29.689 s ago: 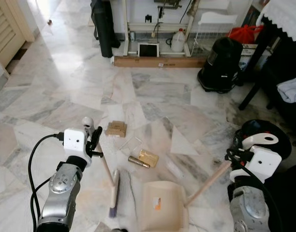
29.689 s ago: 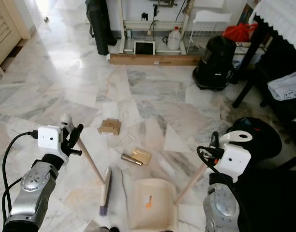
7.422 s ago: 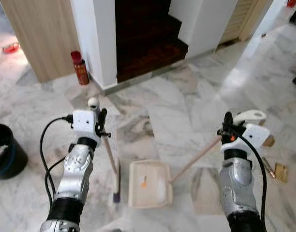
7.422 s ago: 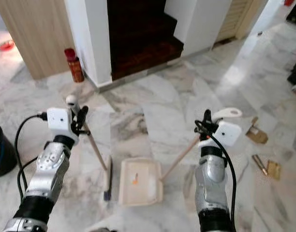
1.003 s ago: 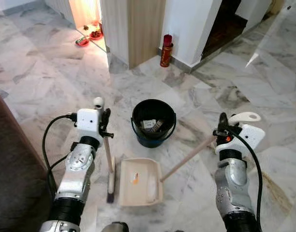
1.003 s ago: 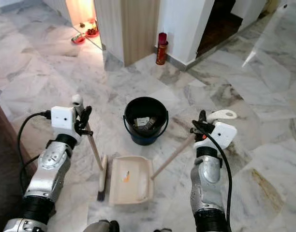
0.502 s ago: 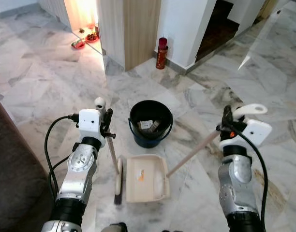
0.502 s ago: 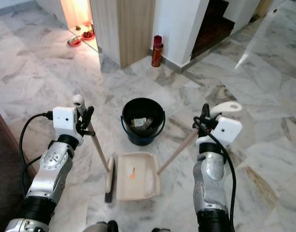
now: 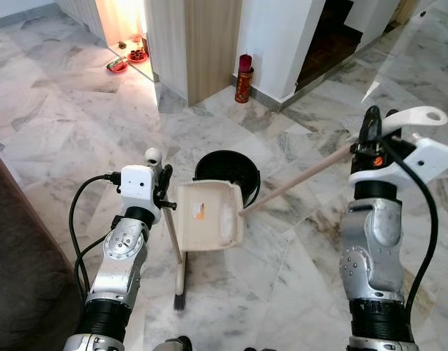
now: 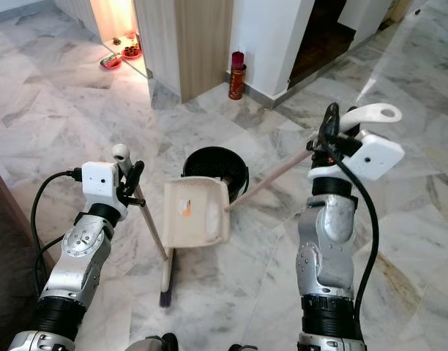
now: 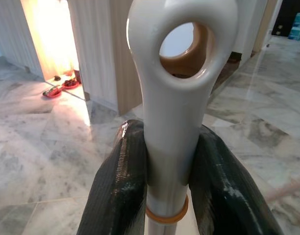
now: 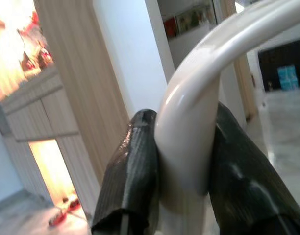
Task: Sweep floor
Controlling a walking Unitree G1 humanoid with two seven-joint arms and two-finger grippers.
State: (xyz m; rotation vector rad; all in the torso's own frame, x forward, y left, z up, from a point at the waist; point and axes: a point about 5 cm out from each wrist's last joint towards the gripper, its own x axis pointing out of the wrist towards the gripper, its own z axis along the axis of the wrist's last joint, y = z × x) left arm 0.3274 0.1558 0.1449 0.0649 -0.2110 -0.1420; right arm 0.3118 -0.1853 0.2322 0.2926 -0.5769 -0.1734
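My left gripper point(image 9: 160, 191) is shut on the white top of a broom handle point(image 11: 182, 98), its black fingers point(image 11: 123, 186) on either side. The broom stands on the marble floor with its brush head point(image 9: 180, 284) down. My right gripper point(image 9: 370, 137) is shut on the curved white end of the dustpan's handle point(image 12: 189, 142). The cream dustpan point(image 9: 209, 216) hangs off the floor, open face up, in front of the black bucket point(image 9: 225, 155). The pan hides the bucket's near side and part of its inside.
A red can point(image 9: 244, 78) stands at the foot of a white wall. A wooden panel point(image 9: 202, 44) is beside it, with a lit cabinet niche to its left. A dark sofa edge point(image 9: 15, 256) lies at my left. A dark stairway point(image 9: 330, 33) opens at the back right.
My right arm has risen and lifted the dustpan off the floor, holding it in front of the bucket. The broom and left arm have stayed about where they were.
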